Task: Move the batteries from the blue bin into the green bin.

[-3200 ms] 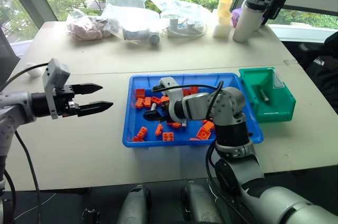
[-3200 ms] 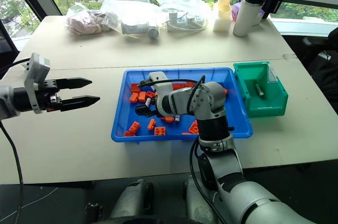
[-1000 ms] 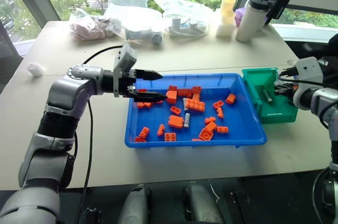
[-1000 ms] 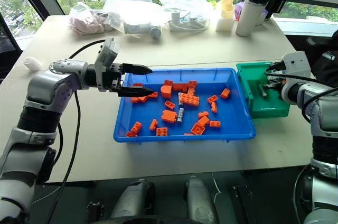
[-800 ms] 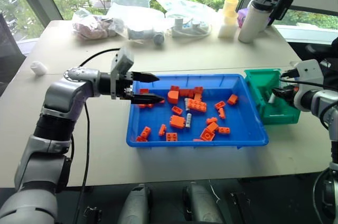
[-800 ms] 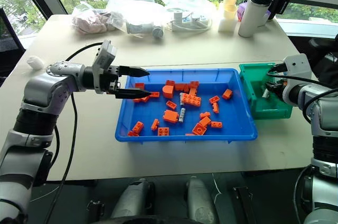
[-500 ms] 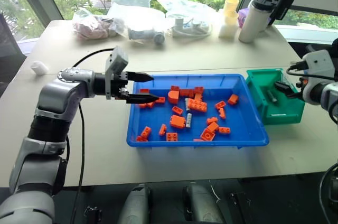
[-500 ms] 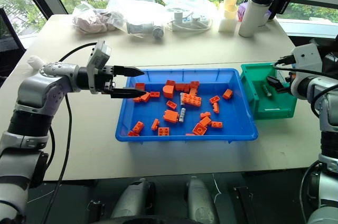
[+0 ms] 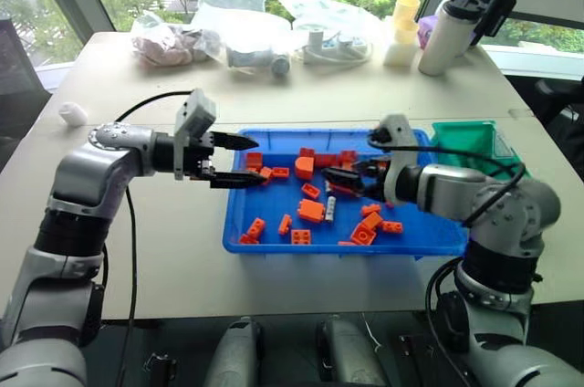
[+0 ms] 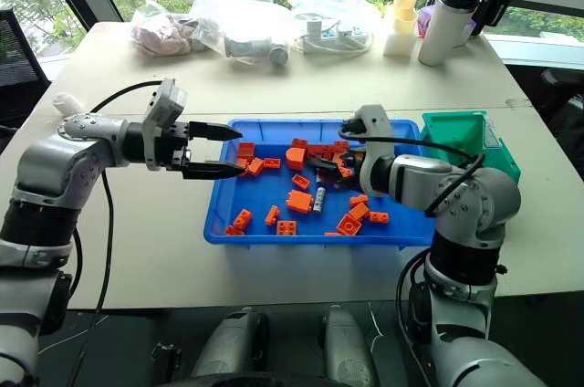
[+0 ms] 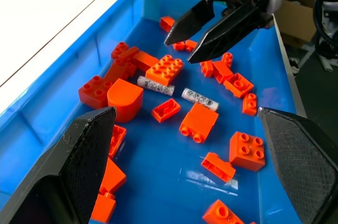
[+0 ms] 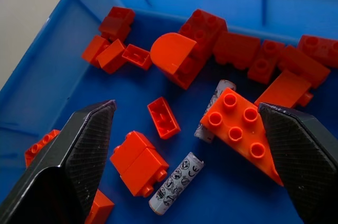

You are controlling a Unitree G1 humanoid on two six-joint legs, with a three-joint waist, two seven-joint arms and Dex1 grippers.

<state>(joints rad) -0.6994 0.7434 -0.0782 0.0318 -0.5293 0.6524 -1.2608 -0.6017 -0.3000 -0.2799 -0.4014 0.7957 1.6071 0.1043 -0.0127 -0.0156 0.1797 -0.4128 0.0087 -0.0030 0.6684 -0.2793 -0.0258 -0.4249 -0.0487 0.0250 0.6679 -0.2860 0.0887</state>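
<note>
While two batteries (image 12: 175,183) are lying among the orange bricks (image 12: 244,131) in the middle of the blue bin (image 9: 246,221), the right claw (image 9: 336,177) is hovering just above them with its black fingers spread wide, gripping nothing. One battery is lying free beside a brick; the other (image 12: 213,109) is sitting half tucked under a longer, many-studded brick. Over at the blue bin's left rim, the left claw (image 9: 239,161) is hanging level, pointing across the tray, its fingers parted and empty too. Sitting just past the blue bin's right end on the tabletop (image 9: 164,250) is the green bin (image 9: 470,136).
</note>
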